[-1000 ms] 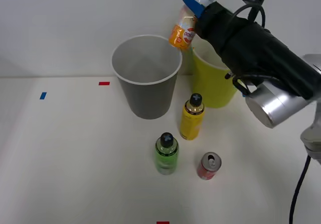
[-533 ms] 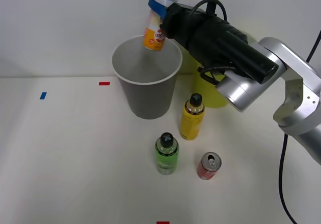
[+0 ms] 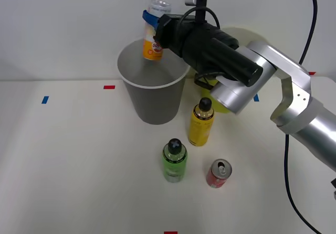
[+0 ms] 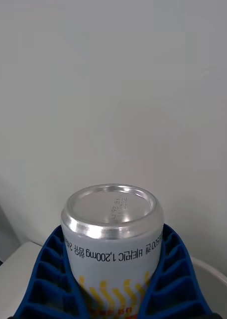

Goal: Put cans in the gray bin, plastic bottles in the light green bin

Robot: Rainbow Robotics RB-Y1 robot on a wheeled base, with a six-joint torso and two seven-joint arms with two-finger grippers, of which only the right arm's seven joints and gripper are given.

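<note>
Above the gray bin [image 3: 154, 84], my right hand [image 3: 152, 27] grips the white-and-orange container [image 3: 154, 40], its blue ribbed fingers [image 4: 49, 279] pressed against both sides of the body. The container hangs clear of the bin, just over the far part of its white rim, roughly upright with a slight tilt and its silver end [image 4: 112, 202] uppermost. The gray bin stands on the worktop [image 3: 79, 160]. The light green bin [image 3: 226, 100] stands just beside it on my right, largely hidden behind my arm. In front of the bins, the yellow bottle [image 3: 201, 122] stands upright near the gray bin. The green bottle [image 3: 174, 160] stands upright nearer to me. The red can [image 3: 218, 173] stands upright just beside the green bottle, on its right, apart from it.
</note>
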